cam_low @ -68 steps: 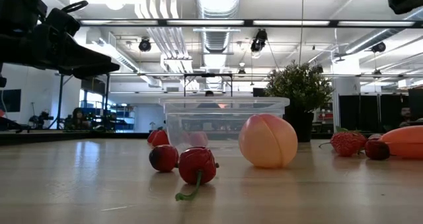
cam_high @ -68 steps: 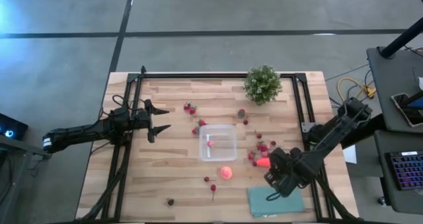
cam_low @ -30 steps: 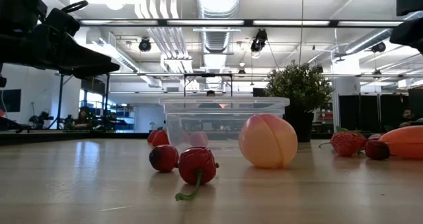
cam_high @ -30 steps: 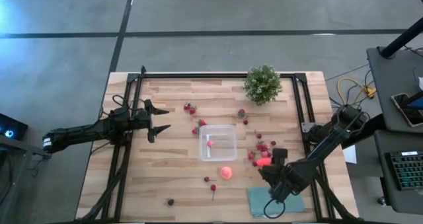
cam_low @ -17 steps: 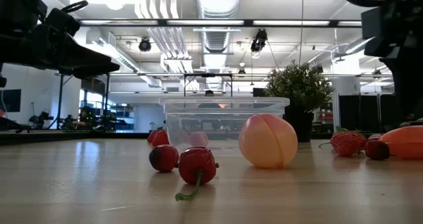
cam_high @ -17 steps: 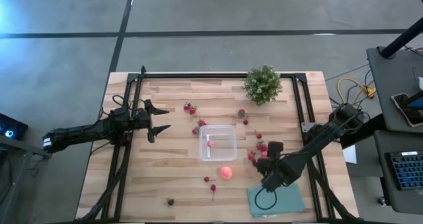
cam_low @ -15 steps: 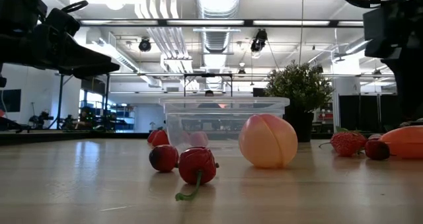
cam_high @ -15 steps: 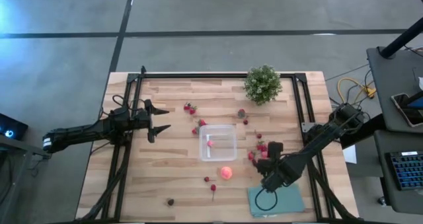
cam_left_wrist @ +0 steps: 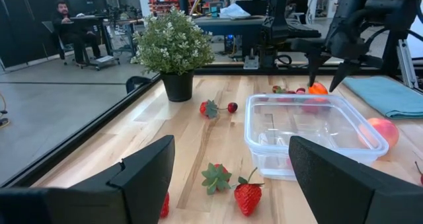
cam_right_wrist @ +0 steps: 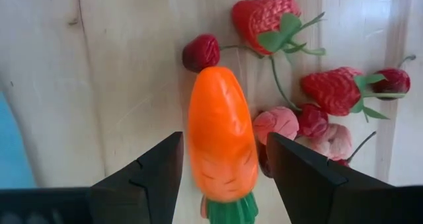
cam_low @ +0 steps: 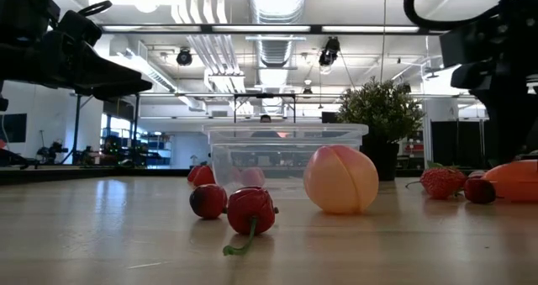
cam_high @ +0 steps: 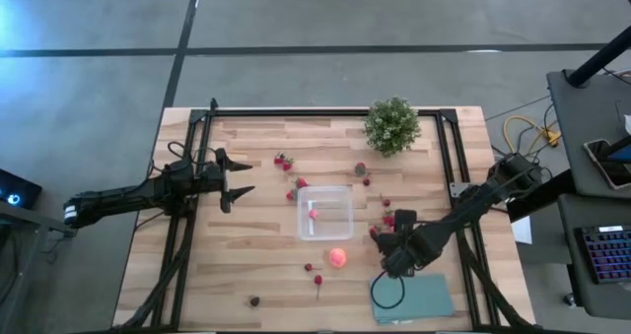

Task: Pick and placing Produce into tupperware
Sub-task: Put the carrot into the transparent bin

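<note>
The orange carrot with a green end (cam_right_wrist: 221, 141) lies on the table among strawberries (cam_right_wrist: 268, 19) to the right of the clear tupperware (cam_high: 325, 212). My right gripper (cam_right_wrist: 225, 138) hangs over it, pointing down and open, one finger on either side of the carrot and touching nothing that I can see. In the high view that gripper (cam_high: 391, 245) hides the carrot. A small pink piece (cam_high: 315, 214) lies inside the tupperware. The peach (cam_high: 337, 258) rests on the table near the container's front. My left gripper (cam_high: 242, 180) waits open at the table's left.
A potted plant (cam_high: 391, 125) stands at the far edge. A teal cloth (cam_high: 419, 297) lies at the near right with a cable loop (cam_high: 387, 293) hanging over it. Loose strawberries (cam_high: 286, 162) and cherries (cam_low: 248, 209) are scattered around the container.
My right gripper has moved a little from beside the carrot toward the table's left and far side and sunk a little, coming to stand over the carrot. Its fingers have kept the same gap. No produce has shifted.
</note>
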`<move>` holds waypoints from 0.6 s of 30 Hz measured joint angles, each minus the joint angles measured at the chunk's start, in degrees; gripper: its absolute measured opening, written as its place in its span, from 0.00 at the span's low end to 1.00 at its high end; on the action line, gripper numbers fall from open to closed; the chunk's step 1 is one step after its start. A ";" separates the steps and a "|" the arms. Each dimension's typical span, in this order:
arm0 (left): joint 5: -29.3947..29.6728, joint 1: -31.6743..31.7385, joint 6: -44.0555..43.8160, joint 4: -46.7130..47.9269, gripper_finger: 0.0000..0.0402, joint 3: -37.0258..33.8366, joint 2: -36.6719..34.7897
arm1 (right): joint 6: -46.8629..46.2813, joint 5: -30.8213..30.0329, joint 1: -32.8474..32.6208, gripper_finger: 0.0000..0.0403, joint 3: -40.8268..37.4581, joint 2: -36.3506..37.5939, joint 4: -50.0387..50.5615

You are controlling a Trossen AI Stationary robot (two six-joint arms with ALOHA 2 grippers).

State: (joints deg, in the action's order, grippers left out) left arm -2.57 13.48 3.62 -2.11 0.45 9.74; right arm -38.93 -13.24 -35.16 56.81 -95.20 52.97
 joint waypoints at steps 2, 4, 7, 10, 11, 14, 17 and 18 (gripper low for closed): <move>0.00 0.00 0.00 0.01 0.70 0.02 -0.02 | 0.04 0.00 -0.02 0.52 -0.12 0.00 -0.04; 0.00 0.00 0.00 0.01 0.70 0.02 0.00 | 0.02 0.38 -0.04 0.52 -0.47 0.00 -0.38; 0.00 0.02 0.00 0.00 0.70 0.00 0.00 | 0.11 1.91 -0.06 0.52 -1.41 0.00 -2.51; 0.00 0.00 0.00 0.00 0.70 0.02 0.00 | -0.50 1.97 0.01 0.52 -2.31 0.00 -2.99; -0.01 0.00 0.00 0.01 0.70 0.01 -0.02 | -0.71 1.97 0.23 0.52 -2.43 -0.02 -3.06; 0.00 0.00 0.00 0.02 0.70 0.02 -0.02 | -0.75 1.80 0.35 0.52 -2.69 -0.02 -3.08; -0.02 0.00 0.00 0.00 0.70 0.01 -0.02 | -0.79 1.66 0.31 0.52 -3.52 -0.02 -3.56; -0.01 0.00 0.00 0.00 0.70 0.01 -0.01 | -0.85 1.66 0.31 0.52 -3.95 -0.04 -3.88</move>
State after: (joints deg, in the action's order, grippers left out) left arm -2.58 13.47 3.62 -2.11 0.46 9.73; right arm -39.79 -11.57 -34.85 52.86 -95.24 49.09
